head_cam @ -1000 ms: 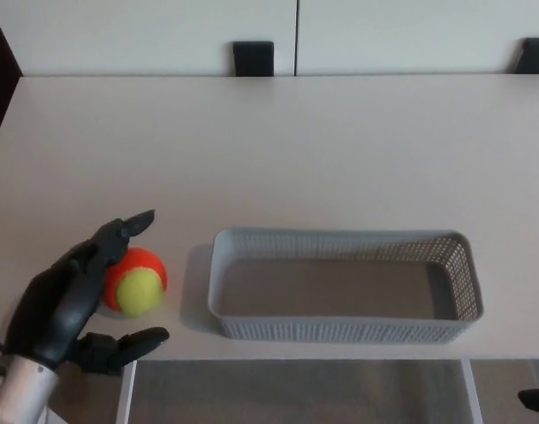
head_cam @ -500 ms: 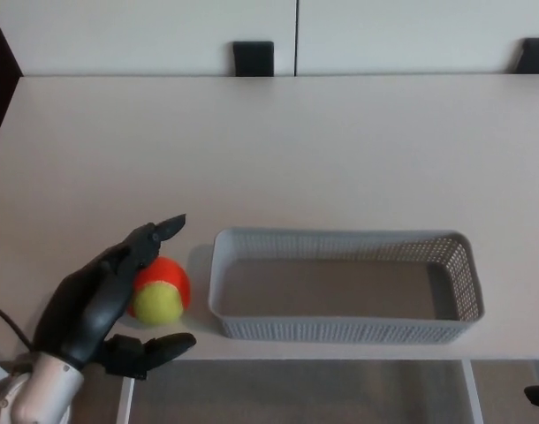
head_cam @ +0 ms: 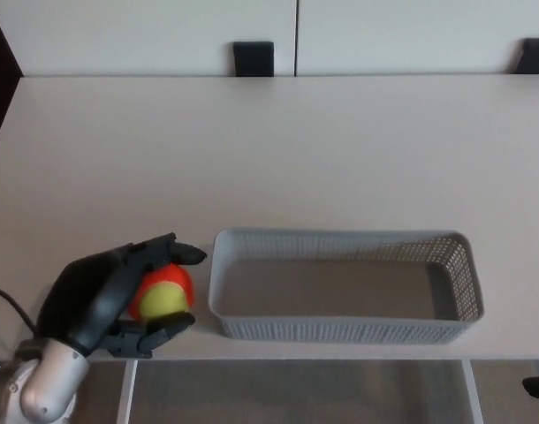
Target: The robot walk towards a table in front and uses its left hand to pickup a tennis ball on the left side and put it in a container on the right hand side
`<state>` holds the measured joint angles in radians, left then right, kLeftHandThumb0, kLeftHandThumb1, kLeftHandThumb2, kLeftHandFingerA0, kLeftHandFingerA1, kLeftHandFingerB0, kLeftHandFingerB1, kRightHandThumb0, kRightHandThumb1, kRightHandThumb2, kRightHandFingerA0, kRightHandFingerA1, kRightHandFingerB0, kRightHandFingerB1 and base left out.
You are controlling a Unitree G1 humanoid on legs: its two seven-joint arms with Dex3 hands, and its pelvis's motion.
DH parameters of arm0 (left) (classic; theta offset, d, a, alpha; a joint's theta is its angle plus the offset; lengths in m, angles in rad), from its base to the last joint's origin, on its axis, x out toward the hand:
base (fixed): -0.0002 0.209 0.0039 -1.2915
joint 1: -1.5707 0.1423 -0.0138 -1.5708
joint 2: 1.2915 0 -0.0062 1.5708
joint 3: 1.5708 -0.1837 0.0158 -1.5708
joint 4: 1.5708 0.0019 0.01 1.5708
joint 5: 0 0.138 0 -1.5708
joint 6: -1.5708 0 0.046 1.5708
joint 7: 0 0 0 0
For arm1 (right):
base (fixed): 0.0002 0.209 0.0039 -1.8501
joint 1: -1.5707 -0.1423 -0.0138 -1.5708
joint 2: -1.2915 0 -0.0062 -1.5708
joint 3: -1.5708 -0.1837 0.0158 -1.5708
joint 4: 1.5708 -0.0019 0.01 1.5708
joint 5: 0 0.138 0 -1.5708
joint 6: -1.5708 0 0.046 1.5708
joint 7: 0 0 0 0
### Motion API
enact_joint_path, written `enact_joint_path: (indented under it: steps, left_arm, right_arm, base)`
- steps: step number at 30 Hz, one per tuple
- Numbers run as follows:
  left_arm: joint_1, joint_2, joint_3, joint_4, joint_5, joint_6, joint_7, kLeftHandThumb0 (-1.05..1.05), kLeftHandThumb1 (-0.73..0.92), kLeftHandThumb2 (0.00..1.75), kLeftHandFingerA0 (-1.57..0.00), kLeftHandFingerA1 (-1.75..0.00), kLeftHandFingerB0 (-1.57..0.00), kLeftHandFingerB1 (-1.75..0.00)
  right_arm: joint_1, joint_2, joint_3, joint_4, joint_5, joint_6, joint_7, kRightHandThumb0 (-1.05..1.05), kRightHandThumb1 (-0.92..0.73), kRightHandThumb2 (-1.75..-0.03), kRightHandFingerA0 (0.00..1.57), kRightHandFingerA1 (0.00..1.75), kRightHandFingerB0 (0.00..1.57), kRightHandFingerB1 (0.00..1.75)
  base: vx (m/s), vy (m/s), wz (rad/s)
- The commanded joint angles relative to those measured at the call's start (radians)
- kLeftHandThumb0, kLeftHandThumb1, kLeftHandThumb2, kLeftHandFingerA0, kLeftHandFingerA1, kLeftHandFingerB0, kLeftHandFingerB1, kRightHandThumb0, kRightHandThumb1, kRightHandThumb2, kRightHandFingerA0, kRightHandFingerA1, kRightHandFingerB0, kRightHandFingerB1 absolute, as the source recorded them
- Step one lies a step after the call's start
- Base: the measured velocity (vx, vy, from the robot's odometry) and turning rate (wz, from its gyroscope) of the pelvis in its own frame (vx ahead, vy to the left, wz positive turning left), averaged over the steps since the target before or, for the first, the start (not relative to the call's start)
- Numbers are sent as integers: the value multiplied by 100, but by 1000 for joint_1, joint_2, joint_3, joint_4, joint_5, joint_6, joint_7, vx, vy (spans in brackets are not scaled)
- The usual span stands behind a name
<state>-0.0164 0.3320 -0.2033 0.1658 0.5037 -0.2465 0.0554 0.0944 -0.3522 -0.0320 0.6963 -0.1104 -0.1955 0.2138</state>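
left hand (head_cam: 102,296): matte black, thumb and thick fingers; wrist (head_cam: 40,395): rounded, silver-white; cable (head_cam: 9,300): thin, black

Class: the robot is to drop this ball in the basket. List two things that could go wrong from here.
1. The left hand holds the ball near the table's front edge; if the grip slips, the ball may roll off.
2. The basket stands right beside the ball; a low sweep could shove it.
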Motion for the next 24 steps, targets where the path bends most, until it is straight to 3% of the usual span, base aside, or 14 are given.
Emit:
enact_joint_path:
  steps: [1, 2, 3, 9, 10, 12, 13, 15, 16, 24]
  left_arm:
    - [11, 19, -24, 34, 95, 112, 14, -6, 78, 78, -73, -170, -64, -139]
    - [13, 19, -25, 31, 96, 113, 15, -2, 78, 74, -83, -171, -62, -146]
    - [15, 18, -24, 32, 93, 107, 21, -7, 82, 77, -68, -175, -58, -150]
    - [25, 1, -9, 18, 57, 113, 27, -13, 85, 81, -68, -175, -52, -157]
    - [28, -3, 5, -2, 36, 112, 22, -5, 84, 76, -81, -175, -55, -153]
    - [33, -6, 15, -15, 24, 106, 24, -6, 85, 74, -82, -175, -56, -151]
    - [36, -11, 27, -31, 11, 100, 27, -7, 84, 85, -82, -165, -60, -142]
    - [46, -22, 58, -85, -17, 93, 30, -6, 83, 89, -82, -163, -60, -139]
    - [46, -28, 77, -114, -23, 76, 50, -2, 79, 90, -83, -159, -63, -132]
    - [28, -107, 147, -360, -45, 47, 90, -5, 77, 91, -86, -155, -64, -130]
  right_arm:
    - [-10, -2, -6, 7, 7, 5, -10, -57, -46, -78, 32, 46, 34, 46]
    - [-10, -2, -7, 9, 10, 6, -7, -56, -46, -79, 31, 46, 35, 47]
    - [-13, -2, -9, 11, 15, 8, -1, -56, -46, -79, 30, 46, 36, 48]
    - [-19, -2, -11, 26, 18, 4, 8, -54, -47, -80, 35, 49, 34, 47]
    - [-23, 0, -13, 28, 23, 9, 12, -44, -61, -59, 40, 36, 40, 35]
    - [-22, -1, -13, 27, 23, 10, 15, -45, -62, -59, 41, 36, 40, 34]
    - [-24, -3, -13, 29, 23, 10, 16, -51, -47, -82, 37, 51, 29, 46]
    - [-27, -4, -14, 36, 24, 4, 20, -48, -46, -83, 38, 52, 28, 46]
    - [-30, -6, -15, 38, 24, 1, 22, -46, -63, -58, 44, 37, 40, 34]
    - [-49, -13, -16, 58, 23, 4, 42, -43, -62, -58, 47, 39, 39, 35]
  base:
    - [0, 0, 0]
    - [0, 0, 0]
    - [0, 0, 0]
    - [0, 0, 0]
    - [0, 0, 0]
    - [0, 0, 0]
    - [0, 0, 0]
    - [0, 0, 0]
    - [0, 0, 0]
    - [0, 0, 0]
